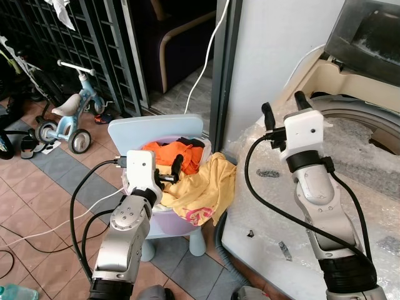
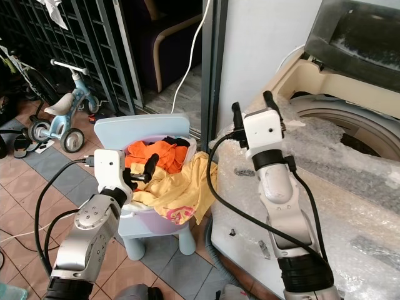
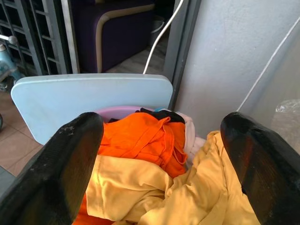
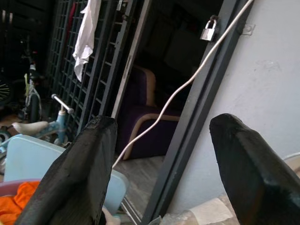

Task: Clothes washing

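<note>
The soft, light crumpled yellow garment (image 1: pixel 203 187), draped over the lilac plastic basin (image 1: pixel 172 220), is best pinched at a raised fold by the open left pincer (image 1: pixel 167 172), the right pincer (image 1: pixel 284 107) being open too.

orange shirt (image 1: pixel 170 153), yellow garment (image 1: pixel 203 187), pale blue chair (image 1: pixel 156 132), blue tricycle (image 1: pixel 69 115).

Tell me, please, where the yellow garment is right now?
The yellow garment drapes over the right edge of the laundry basin on the pale blue chair, just ahead of the left gripper.

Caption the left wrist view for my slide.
Open left gripper poised above orange garment and yellow garment.
</note>
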